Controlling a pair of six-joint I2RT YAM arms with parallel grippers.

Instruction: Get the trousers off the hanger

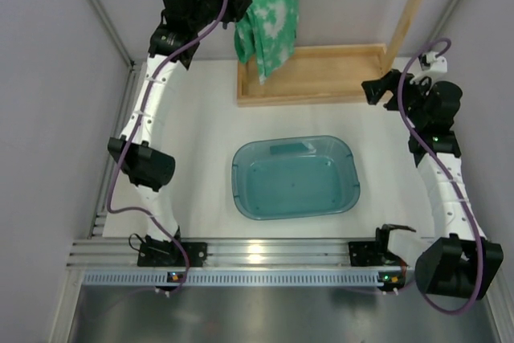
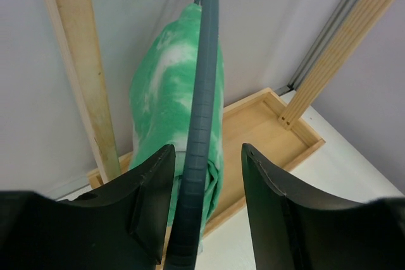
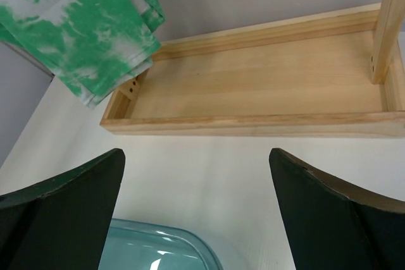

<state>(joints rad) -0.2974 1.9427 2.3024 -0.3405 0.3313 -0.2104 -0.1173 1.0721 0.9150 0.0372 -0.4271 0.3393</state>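
Observation:
The green and white trousers hang from the grey-blue hanger at the back, over the left end of the wooden rack base. My left gripper is raised beside them. In the left wrist view the hanger's rod runs between the fingers of the left gripper, close against the left finger and with a gap to the right one, so the jaws stand open around it. The trousers drape behind the rod. My right gripper hovers wide open at the right, holding nothing. The right wrist view shows the trousers at upper left.
A wooden rack base with upright posts sits at the back. The teal basin lies mid-table in front of it, its rim below my right gripper. Grey walls close in left, right and rear.

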